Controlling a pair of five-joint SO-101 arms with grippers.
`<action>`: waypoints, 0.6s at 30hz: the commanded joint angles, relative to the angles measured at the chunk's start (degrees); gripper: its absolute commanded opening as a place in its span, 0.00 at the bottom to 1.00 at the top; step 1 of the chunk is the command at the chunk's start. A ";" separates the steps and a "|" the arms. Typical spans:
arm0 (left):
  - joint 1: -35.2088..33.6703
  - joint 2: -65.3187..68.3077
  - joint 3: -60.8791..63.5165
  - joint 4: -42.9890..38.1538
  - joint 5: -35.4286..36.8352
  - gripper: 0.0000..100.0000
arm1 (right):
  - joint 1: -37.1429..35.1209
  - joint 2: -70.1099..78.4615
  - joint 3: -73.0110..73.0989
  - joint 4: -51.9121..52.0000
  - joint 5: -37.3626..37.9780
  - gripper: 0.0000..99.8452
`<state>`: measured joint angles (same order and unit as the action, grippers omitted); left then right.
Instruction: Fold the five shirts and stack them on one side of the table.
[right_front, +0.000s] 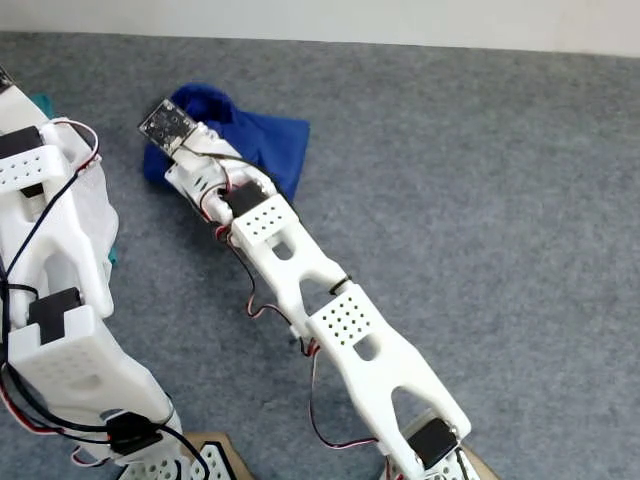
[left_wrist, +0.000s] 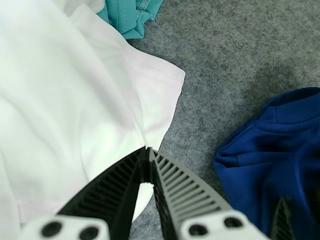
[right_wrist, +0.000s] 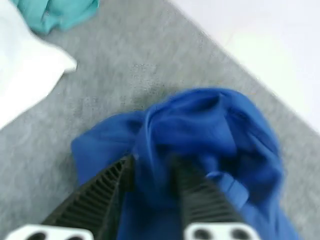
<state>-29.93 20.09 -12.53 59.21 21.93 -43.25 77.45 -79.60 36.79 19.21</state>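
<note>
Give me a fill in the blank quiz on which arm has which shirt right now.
1. The right end effector is opening over the ___ shirt.
2. The left end effector hangs over the ___ shirt.
3. Between the white shirt and the blue shirt, the bare table is ___.
Missing: blue; white; grey.

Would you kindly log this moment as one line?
left gripper: shut, at white shirt edge | right gripper: opening over blue shirt | teal shirt: bunched
</note>
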 joint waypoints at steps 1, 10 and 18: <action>-0.48 -3.38 -0.40 0.00 -0.35 0.01 | -0.22 -7.78 -3.03 4.79 0.79 0.19; -0.31 -3.38 -0.66 0.00 -0.44 0.01 | 6.11 -20.53 -17.63 17.36 0.70 0.17; 5.67 -4.00 -1.01 0.26 -0.35 0.01 | 16.75 -28.35 -21.67 33.27 0.53 0.00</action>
<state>-28.35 20.09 -12.53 59.21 21.93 -30.77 54.59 -94.11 65.01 19.30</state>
